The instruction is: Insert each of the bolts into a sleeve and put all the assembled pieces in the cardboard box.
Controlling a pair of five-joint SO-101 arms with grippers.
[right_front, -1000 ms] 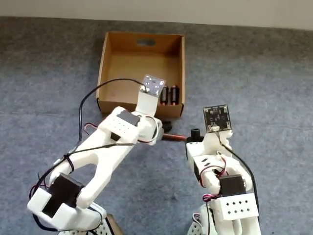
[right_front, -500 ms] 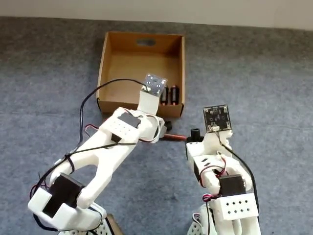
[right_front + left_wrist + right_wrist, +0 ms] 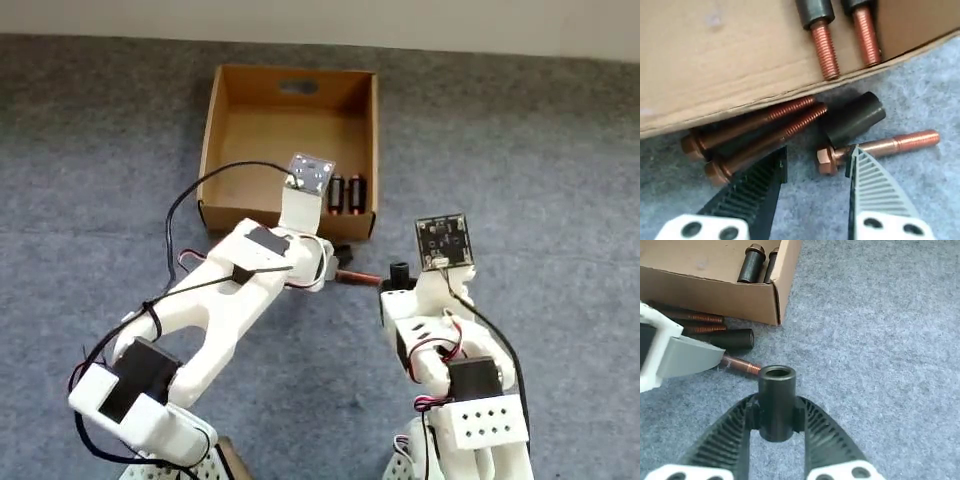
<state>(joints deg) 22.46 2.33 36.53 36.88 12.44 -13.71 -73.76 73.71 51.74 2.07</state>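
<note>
My left gripper (image 3: 818, 150) is open, low over the carpet beside the cardboard box (image 3: 210, 140), its fingers astride the head of a copper bolt (image 3: 875, 146). Two more bolts (image 3: 750, 129) and a black sleeve (image 3: 852, 120) lie against the box's outer wall. Inside the box are two assembled pieces (image 3: 346, 193), bolts seated in sleeves. My right gripper (image 3: 776, 412) is shut on an upright black sleeve (image 3: 776, 390), a short way from the loose bolt's threaded end (image 3: 742, 366). From above, that held sleeve (image 3: 400, 272) stands just right of the bolt (image 3: 358, 278).
Grey carpet covers the table. The left arm (image 3: 230, 300) stretches across the front left, with its black cable looping over the box's left wall. The right arm (image 3: 440, 340) stands at the front right. Open carpet lies to the right of the box.
The left arm has shifted slightly, its wrist easing a little toward the box. The right arm has kept still with the sleeve in its grip.
</note>
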